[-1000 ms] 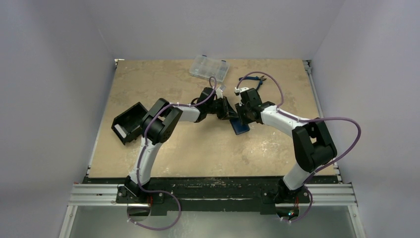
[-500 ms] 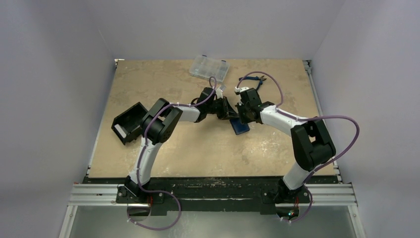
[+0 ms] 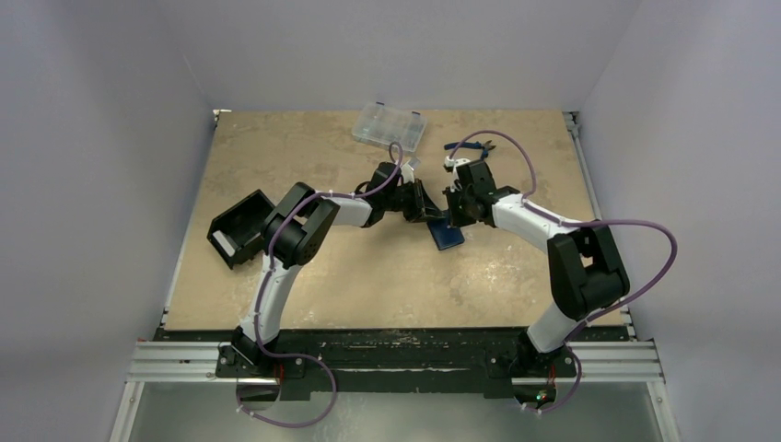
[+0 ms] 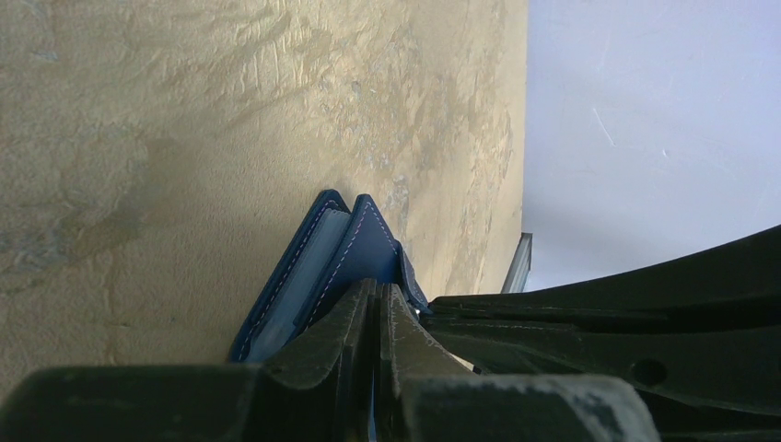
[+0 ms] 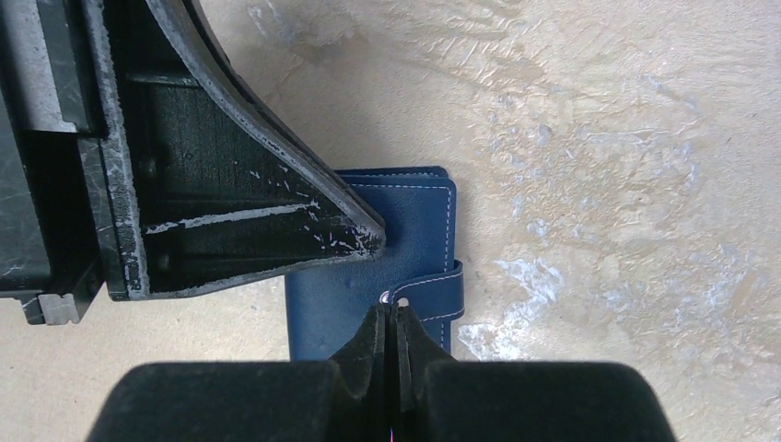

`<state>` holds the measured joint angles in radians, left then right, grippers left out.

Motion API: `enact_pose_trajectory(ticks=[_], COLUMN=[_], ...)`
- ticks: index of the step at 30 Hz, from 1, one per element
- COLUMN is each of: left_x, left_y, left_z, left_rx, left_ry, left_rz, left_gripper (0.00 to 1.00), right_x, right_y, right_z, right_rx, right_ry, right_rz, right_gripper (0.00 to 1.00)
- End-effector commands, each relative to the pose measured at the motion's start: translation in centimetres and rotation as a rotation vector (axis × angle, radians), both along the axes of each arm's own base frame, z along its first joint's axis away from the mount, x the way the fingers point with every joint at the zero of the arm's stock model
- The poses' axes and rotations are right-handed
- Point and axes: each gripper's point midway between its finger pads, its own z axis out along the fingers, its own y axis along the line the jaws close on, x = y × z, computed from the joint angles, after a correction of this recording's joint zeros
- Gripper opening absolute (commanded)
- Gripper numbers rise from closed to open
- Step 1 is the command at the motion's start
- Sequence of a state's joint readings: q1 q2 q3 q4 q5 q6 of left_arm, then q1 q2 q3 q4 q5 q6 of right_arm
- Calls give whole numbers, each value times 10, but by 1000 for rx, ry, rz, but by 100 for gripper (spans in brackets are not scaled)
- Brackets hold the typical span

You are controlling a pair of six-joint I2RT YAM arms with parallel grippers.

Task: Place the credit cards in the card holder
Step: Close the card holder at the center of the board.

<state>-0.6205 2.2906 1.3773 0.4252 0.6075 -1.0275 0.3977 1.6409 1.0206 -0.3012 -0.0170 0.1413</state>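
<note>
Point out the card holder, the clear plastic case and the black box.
card holder (image 5: pixel 416 230): right wrist view, on its navy cover above the snap tab.
clear plastic case (image 3: pixel 389 125): top view, middle of its lid.
black box (image 3: pixel 241 216): top view, on its wall.

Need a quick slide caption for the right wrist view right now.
Right end effector shut at the snap tab of the navy card holder, left end effector's finger overlapping it.
</note>
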Motion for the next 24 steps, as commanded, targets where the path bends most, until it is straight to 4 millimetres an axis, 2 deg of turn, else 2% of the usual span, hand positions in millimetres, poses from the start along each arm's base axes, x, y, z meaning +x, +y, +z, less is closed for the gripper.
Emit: enact_pose_trajectory(ticks=[1, 11, 19, 24], left_x=[-14, -15, -14, -15], left_y=[14, 14, 14, 14], left_z=[-45, -46, -46, -47], left_rx=[104, 106, 105, 106], left_ry=[67, 67, 69, 70], left_rz=[-14, -15, -14, -14], left_gripper=[0, 0, 0, 0], right_x=[-2, 0, -2, -7], right_y=[9, 3, 5, 13], right_z=[2, -5, -16, -14], right_rx=[39, -7, -14, 32], right_ry=[10, 33, 63, 75], right_rz=[29, 20, 43, 67], right_gripper=[0, 0, 0, 0])
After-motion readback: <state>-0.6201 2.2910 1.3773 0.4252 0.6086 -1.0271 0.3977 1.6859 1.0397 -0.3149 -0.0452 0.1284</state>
